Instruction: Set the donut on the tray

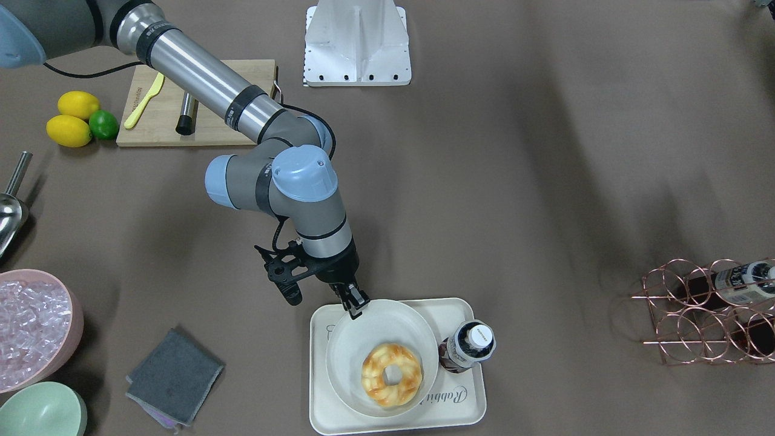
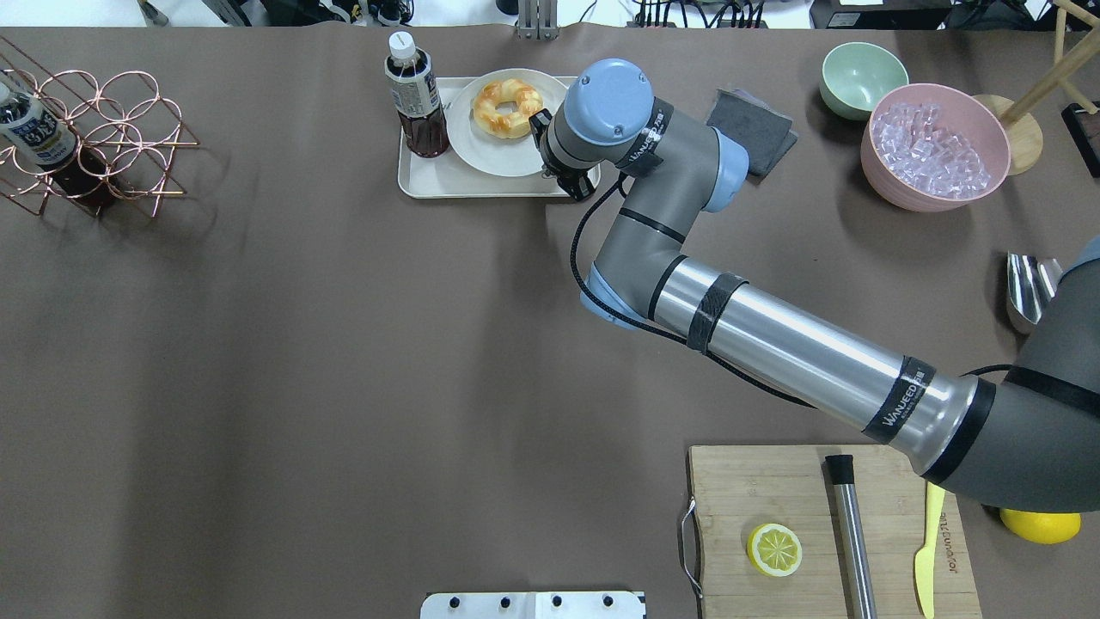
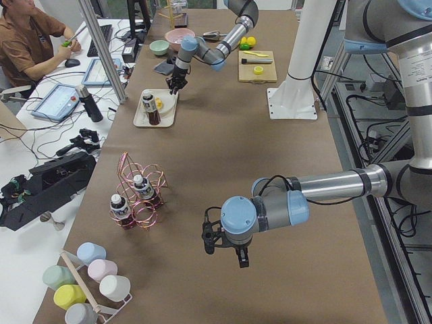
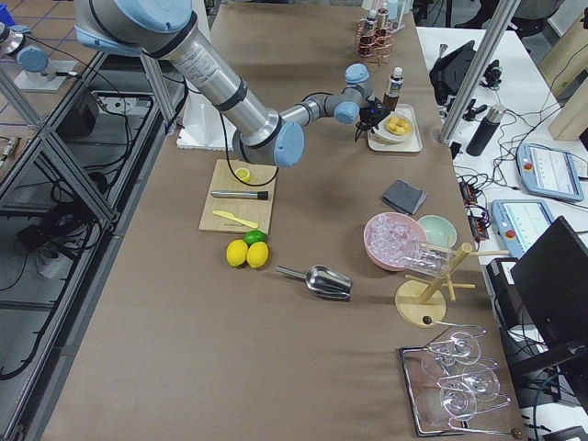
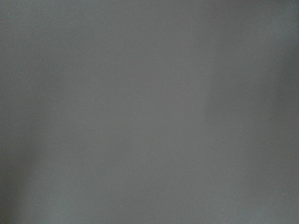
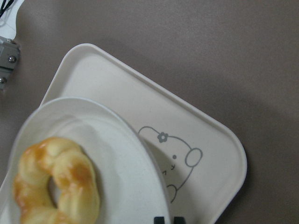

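Overhead exterior view: one ring-shaped, twisted, golden-yellow donut [image 2: 509, 107] lies on one round off-white plate [image 2: 498, 155]. The plate sits on one cream-white rounded-rectangle tray [image 2: 481, 185] at the upper middle of the frame. One capped bottle [image 2: 416, 94] of dark drink stands upright on the tray's left part, just beside the plate. At the upper right are one folded grey cloth [image 2: 752, 120], one pale green bowl [image 2: 862, 77] and one pink bowl [image 2: 935, 146] of ice cubes. At the lower right, one wooden cutting board [image 2: 773, 490] carries one halved lemon [image 2: 774, 549].

One arm, the right, enters from the lower right edge, slants up-left, bends at the elbow and points its wrist down over the tray's right end. In the front-facing view the right gripper [image 1: 356, 309] meets the plate's upper-left rim. The right wrist view shows its two dark fingertips [image 6: 160, 220] nearly together, pinching that rim. In the exterior left view the near arm is folded low over the table, the left gripper [image 3: 228, 251] pointing down; its opening cannot be told.
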Available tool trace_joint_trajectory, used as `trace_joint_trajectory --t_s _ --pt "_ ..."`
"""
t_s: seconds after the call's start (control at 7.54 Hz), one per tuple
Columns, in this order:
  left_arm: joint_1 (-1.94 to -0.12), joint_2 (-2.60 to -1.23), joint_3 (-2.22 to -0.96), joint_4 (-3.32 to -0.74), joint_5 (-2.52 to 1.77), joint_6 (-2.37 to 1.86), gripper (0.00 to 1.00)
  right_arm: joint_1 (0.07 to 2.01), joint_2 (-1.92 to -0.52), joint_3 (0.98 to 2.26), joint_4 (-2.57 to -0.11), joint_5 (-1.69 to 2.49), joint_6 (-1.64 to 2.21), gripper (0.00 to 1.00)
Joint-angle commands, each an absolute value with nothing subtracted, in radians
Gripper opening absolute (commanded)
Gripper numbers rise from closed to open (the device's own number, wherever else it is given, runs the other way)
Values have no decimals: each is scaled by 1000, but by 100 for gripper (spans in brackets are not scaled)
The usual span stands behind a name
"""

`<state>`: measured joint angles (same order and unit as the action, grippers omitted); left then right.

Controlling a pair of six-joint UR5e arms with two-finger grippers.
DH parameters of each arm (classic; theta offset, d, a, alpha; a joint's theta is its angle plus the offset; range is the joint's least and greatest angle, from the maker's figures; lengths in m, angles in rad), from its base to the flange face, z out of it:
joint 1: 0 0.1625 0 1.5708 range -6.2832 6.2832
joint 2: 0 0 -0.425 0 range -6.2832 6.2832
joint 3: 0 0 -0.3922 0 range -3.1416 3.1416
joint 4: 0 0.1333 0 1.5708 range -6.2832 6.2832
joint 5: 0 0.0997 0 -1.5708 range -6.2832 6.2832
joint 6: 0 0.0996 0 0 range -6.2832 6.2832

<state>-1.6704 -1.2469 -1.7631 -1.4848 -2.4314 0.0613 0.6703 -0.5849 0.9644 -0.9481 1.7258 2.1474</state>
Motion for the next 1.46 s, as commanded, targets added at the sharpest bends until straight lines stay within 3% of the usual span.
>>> trace_joint_trajectory --t_s 0.0,0.27,0.66,1.06,1.33 --pt "-1671 -1247 -1763 -1486 -2431 61 98 684 -587 979 -948 1739 2143 98" --pt "-1671 -1247 -1766 -1486 -2431 61 98 721 -662 1073 -960 1859 2067 99" --pt "-1671 -1243 -1767 -1486 -2433 61 98 762 -854 1387 -1220 1957 1849 99" --pt "-1671 -1236 -1764 -1485 -2433 61 98 868 -1140 1728 -1406 2068 1548 99" --pt "-1670 -1236 -1761 -1485 -2431 61 98 972 -1360 1831 -1411 2141 1255 99"
